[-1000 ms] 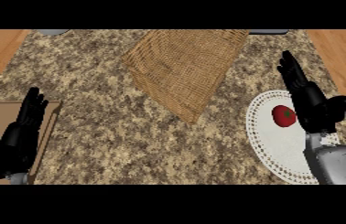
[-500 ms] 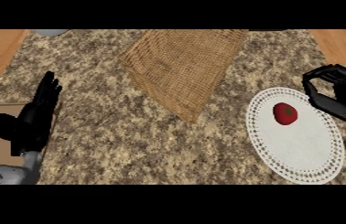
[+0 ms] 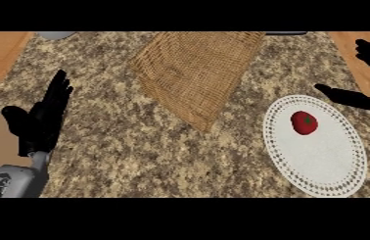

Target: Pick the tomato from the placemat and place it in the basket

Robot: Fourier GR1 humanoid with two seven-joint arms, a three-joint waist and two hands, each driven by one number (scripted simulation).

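Observation:
A red tomato (image 3: 304, 122) with a green stem spot lies on the upper part of a white round placemat (image 3: 318, 170) with a dotted rim, at the right of the counter. The woven brown basket (image 3: 195, 72) sits at the top centre, apart from the placemat. My right hand (image 3: 348, 97) shows only at the right edge, above and right of the tomato. Its thumb and a fingertip (image 3: 363, 52) are spread wide and touch nothing. At the left, my left hand (image 3: 42, 120) is open with fingers up, far from the tomato.
The speckled granite counter (image 3: 115, 170) fills the view, with wooden strips at the top left (image 3: 13, 45) and top right corners. A grey round object (image 3: 56, 35) peeks in at the top left, and a dark one (image 3: 285, 33) lies along the top edge.
My right hand has drawn back to the right edge and its fingers have spread apart. The left hand has stayed up at the left. The tomato has not moved on the placemat.

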